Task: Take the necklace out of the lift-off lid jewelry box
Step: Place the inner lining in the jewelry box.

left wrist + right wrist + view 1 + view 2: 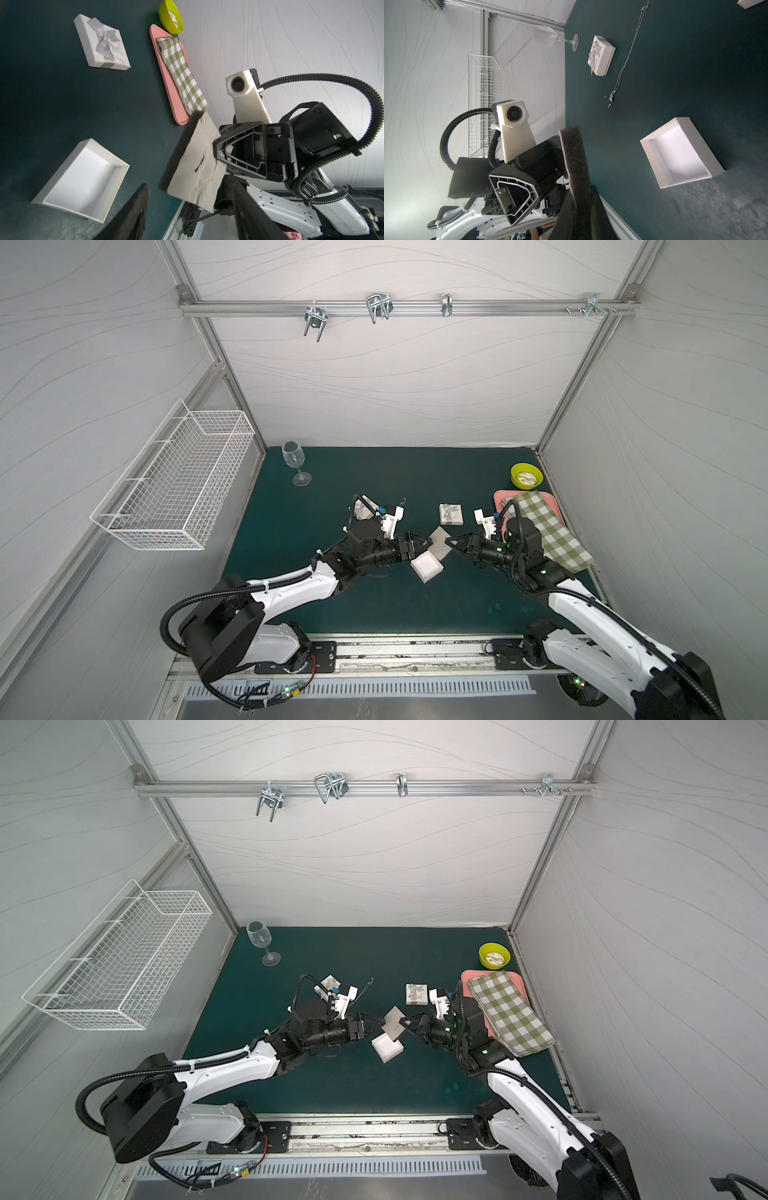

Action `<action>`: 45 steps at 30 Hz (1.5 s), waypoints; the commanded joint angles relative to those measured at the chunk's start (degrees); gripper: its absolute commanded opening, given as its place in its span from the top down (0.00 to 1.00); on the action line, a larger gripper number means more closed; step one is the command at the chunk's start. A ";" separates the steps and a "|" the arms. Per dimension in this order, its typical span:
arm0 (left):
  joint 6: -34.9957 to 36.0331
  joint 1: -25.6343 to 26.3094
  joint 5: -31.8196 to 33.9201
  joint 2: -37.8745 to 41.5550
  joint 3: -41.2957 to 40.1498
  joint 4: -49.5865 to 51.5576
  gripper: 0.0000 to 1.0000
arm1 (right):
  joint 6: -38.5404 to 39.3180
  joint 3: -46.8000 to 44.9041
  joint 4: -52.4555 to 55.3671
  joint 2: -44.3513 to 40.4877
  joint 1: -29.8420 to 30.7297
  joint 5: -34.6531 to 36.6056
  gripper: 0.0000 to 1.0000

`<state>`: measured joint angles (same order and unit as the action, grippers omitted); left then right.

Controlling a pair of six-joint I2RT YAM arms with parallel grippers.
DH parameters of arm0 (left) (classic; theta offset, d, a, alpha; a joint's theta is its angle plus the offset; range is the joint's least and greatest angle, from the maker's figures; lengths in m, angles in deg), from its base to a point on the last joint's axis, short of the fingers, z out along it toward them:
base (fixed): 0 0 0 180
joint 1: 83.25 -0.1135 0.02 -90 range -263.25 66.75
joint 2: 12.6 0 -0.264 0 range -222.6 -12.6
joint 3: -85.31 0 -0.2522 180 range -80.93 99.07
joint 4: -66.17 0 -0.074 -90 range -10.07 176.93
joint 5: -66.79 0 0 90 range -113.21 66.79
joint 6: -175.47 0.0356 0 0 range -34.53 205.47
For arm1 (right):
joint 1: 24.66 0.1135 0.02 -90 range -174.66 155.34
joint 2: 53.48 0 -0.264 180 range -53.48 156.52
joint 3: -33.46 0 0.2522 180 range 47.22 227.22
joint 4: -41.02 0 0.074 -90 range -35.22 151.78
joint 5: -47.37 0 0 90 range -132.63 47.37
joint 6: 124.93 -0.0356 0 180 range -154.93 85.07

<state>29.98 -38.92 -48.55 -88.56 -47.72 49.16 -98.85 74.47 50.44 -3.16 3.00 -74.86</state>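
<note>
In both top views the left gripper (424, 548) and the right gripper (449, 542) meet tip to tip in the middle of the frame, above the dark green matte desk (291, 522). Between them hangs a tilted square pad of dark foam with a pale grey paper face (438, 545). Just below it in the frame lies the open white cardboard box base (426, 567). The thin silver chain necklace (366, 987) lies on the desk, outside the box, a little up and left of centre. A flat white lid with a grey satin bow (451, 514) lies up and right of centre.

In the left wrist view the right jaws are closed firmly on the creased paper face of the pad (197, 158), whose edge is spongy and black. The left jaws stand wide apart around the pad's corner and hold nothing.

In the right wrist view the necklace (627, 56) lies almost straight, with a small pendant at one end. It is just beside a closed white gift box with a bow (601, 55) and well apart from the box base (679, 153).
</note>
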 commanded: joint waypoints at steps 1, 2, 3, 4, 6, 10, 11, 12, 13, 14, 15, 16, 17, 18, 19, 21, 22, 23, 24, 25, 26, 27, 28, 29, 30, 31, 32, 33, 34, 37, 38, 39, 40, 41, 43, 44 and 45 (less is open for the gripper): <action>-1.86 0.31 -3.32 -2.00 1.78 -5.74 0.36 | -1.80 1.67 -2.12 0.21 -0.13 -0.81 0.85; -1.99 0.33 -3.65 -2.54 1.94 -6.57 0.37 | -1.99 1.66 -2.38 0.37 -0.15 -0.95 0.85; -2.23 0.32 -3.71 -2.86 2.12 -7.29 0.39 | -2.15 1.73 -2.47 0.47 -0.15 -1.04 0.85; -2.20 0.31 -3.96 -3.28 2.27 -7.84 0.41 | -2.25 1.75 -2.60 0.55 -0.15 -1.13 0.85; -2.41 0.32 -4.44 -3.96 2.84 -8.79 0.46 | -2.35 1.85 -2.61 0.48 -0.11 -1.23 0.85; -4.72 -0.07 -4.93 -5.36 2.69 -13.12 0.59 | -2.30 2.15 -2.52 0.47 -0.15 -1.43 0.83; -5.18 -0.21 -5.06 -5.63 2.57 -14.05 0.64 | -2.26 2.20 -2.52 0.56 -0.15 -1.56 0.83; -5.50 -0.33 -5.11 -5.78 2.43 -14.71 0.69 | -2.18 2.25 -2.53 0.62 -0.15 -1.68 0.82; -5.83 -0.47 -5.04 -5.86 2.26 -15.29 0.75 | -2.09 2.29 -2.52 0.74 -0.15 -1.83 0.82; -5.95 -0.49 -4.98 -5.79 2.10 -15.61 0.80 | -1.93 2.29 -2.45 0.69 -0.14 -1.98 0.82; -5.91 -0.56 -4.83 -5.57 1.96 -15.66 0.86 | -1.71 2.28 -2.36 0.74 -0.15 -2.15 0.81; -5.82 -0.66 -4.60 -5.28 1.86 -15.41 0.92 | -1.29 2.33 -1.91 0.62 -0.15 -2.22 0.80; -5.46 -0.74 -4.31 -4.79 1.64 -14.80 0.98 | -0.68 2.52 -1.18 0.52 -0.16 -2.23 0.78; -5.07 -0.79 -4.04 -4.30 1.51 -14.00 1.00 | -0.06 2.61 -0.67 0.38 -0.15 -2.14 0.76; -4.45 -0.89 -3.60 -3.68 1.29 -12.83 1.00 | 0.91 2.72 0.16 0.23 -0.15 -2.14 0.72; -3.08 -1.12 -3.07 -2.29 0.83 -10.34 1.00 | 3.55 3.43 2.87 -0.20 -0.15 -1.80 0.63; -2.08 -1.22 -2.69 -1.37 0.63 -8.60 1.00 | 5.48 4.18 5.10 -0.48 -0.17 -1.47 0.57; -0.96 -1.27 -2.32 -0.35 0.46 -6.49 1.00 | 7.51 4.90 7.52 -0.82 -0.24 -1.13 0.50; 0.33 -1.28 -1.95 0.57 0.42 -4.47 1.00 | 9.47 5.47 9.50 -1.17 -0.28 -0.88 0.45; 1.95 -1.44 -1.37 1.68 0.45 -1.57 1.00 | 11.46 6.22 11.90 -1.62 -0.36 -0.54 0.40; 3.43 -1.52 -0.77 2.55 0.51 1.07 1.00 | 13.27 6.82 14.06 -1.87 -0.33 -0.19 0.37; 5.32 -1.45 0.05 3.59 0.62 3.92 1.00 | 15.32 7.48 16.43 -2.26 -0.37 0.17 0.34; 7.14 -1.48 0.80 4.51 0.79 5.92 1.00 | 17.36 8.09 18.84 -2.57 -0.40 0.60 0.32; 8.80 -1.51 1.43 5.14 1.04 9.84 1.00 | 19.02 8.64 20.74 -2.90 -0.41 0.98 0.32; 11.01 -1.58 2.53 5.73 1.42 12.88 1.00 | 20.67 9.09 22.65 -3.10 -0.50 1.34 0.31; 13.41 -1.53 3.80 6.19 2.10 16.38 1.00 | 22.37 9.45 24.63 -3.37 -0.50 1.91 0.31; 15.52 -1.51 5.06 6.50 2.80 19.65 1.00 | 23.62 9.65 26.08 -3.54 -0.53 2.38 0.31; 17.91 -1.47 6.30 6.78 3.45 22.62 1.00 | 24.79 9.76 27.49 -3.57 -0.59 2.75 0.31; 19.44 -1.53 7.44 6.67 3.54 24.13 1.00 | 25.91 9.86 28.63 -3.61 -0.63 3.07 0.31; 22.29 -1.41 8.84 5.50 2.85 24.62 1.00 | 28.35 9.87 30.73 -3.33 -0.68 3.83 0.33; 23.00 -1.33 8.90 4.79 2.91 24.48 1.00 | 28.96 9.92 31.16 -3.08 -0.68 4.03 0.33; 23.71 -1.16 8.91 3.83 2.91 24.27 1.00 | 29.56 9.73 31.43 -2.77 -0.68 4.18 0.33; 24.46 -0.81 8.99 2.81 3.23 24.20 1.00 | 30.04 9.66 31.57 -2.34 -0.68 4.32 0.34; 24.91 -0.60 9.00 2.06 3.58 24.09 1.00 | 30.40 9.55 31.59 -1.92 -0.68 4.37 0.35; 25.57 0.01 8.38 0.16 3.89 22.04 1.00 | 31.06 9.22 31.51 -0.93 -0.63 4.20 0.37; 25.69 0.36 8.43 -0.56 3.88 20.91 1.00 | 31.22 9.00 31.23 -0.42 -0.59 4.04 0.38; 25.77 0.88 8.95 -1.28 3.96 19.65 1.00 | 31.42 8.87 30.96 0.11 -0.59 4.02 0.39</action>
<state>52.71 -39.11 -40.82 -88.50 -46.67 72.29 -70.07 83.58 79.73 -3.94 2.63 -71.36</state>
